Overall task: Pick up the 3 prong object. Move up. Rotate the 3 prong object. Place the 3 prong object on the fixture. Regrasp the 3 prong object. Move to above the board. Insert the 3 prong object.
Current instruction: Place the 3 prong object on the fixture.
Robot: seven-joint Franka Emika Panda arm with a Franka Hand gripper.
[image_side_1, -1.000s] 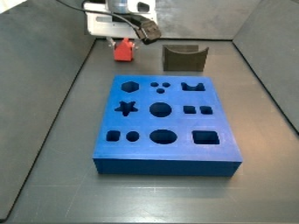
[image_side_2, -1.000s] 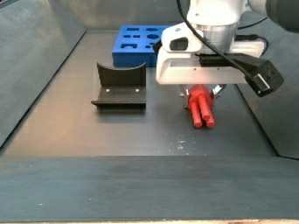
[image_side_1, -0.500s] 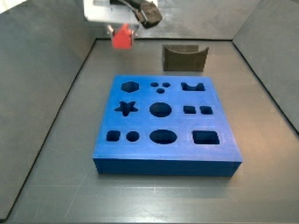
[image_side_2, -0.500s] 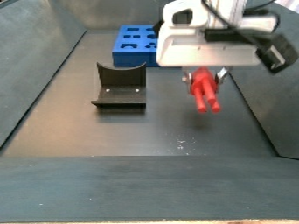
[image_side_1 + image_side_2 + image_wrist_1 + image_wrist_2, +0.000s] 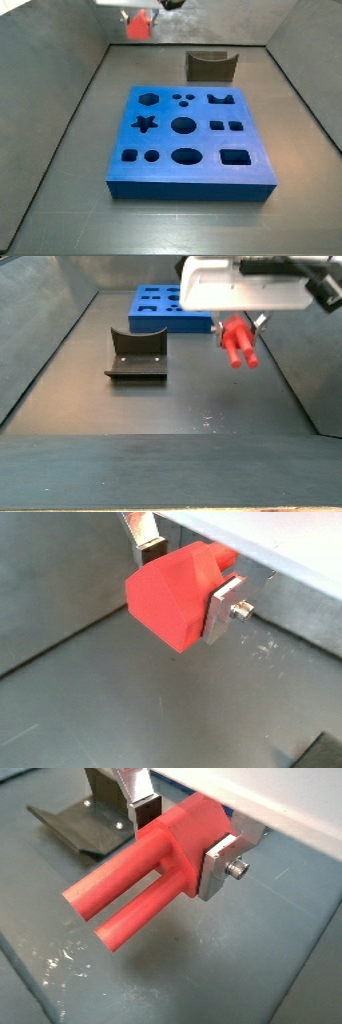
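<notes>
The large flat blue board (image 5: 191,141) with shaped cut-outs lies on the dark floor, the small dark notched fixture (image 5: 135,354) apart from it. Well above the floor, the gripper (image 5: 190,836) has its silver fingers (image 5: 222,864) clamped on the red-orange plastic 3 prong object (image 5: 142,888), prongs hanging clear.

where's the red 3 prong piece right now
The red-orange plastic 3 prong object is clamped in the gripper, lifted off the floor, right of the dark notched fixture in a side view.
</notes>
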